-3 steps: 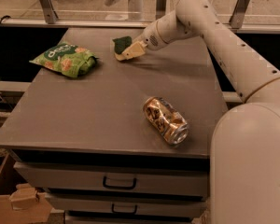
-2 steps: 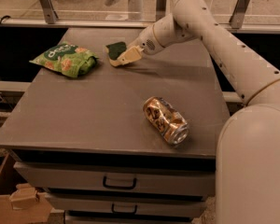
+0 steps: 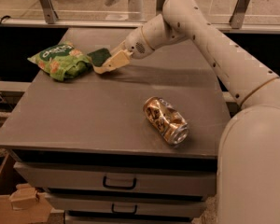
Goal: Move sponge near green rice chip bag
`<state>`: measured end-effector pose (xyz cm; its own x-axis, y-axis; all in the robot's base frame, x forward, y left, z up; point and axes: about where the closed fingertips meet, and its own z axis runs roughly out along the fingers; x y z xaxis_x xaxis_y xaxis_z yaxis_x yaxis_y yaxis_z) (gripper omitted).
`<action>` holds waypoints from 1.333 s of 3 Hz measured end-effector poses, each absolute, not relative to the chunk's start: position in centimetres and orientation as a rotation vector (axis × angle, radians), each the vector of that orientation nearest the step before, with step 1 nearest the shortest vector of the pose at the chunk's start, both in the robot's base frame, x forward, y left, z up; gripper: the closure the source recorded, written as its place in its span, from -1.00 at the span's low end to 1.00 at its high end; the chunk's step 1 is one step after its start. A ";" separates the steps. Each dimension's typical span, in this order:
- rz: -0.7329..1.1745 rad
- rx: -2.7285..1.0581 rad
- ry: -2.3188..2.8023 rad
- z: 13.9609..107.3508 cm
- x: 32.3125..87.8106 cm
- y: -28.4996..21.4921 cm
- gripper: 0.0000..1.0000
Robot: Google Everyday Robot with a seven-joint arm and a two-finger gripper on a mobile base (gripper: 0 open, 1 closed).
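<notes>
The sponge (image 3: 100,56), dark green face up and long axis roughly 10-to-4 o'clock, is in the opening gripper (image 3: 108,63) just beside the green rice chip bag (image 3: 59,59) at its 3 o'clock edge, having shifted toward 9 o'clock over the table (image 3: 84,120) since a second ago, with the drink can (image 3: 165,120) well apart at 5 o'clock.

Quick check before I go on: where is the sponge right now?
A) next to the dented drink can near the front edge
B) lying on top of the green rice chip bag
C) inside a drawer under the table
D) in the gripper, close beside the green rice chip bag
D: the sponge is in the gripper, which is opening to release it, close beside the green rice chip bag toward the back of the table.
</notes>
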<state>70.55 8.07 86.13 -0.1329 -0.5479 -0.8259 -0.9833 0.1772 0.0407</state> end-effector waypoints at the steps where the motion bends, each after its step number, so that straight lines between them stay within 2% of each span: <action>1: 0.840 -1.480 1.757 86.2 69.7 9.0 -0.09; 3: 0.765 -1.447 1.772 86.6 71.6 7.7 -0.99; 4: 0.664 -1.335 1.808 87.7 75.0 4.0 -1.00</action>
<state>75.00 4.02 87.71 -0.1469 -0.5432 -0.8266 -0.9491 0.3129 -0.0369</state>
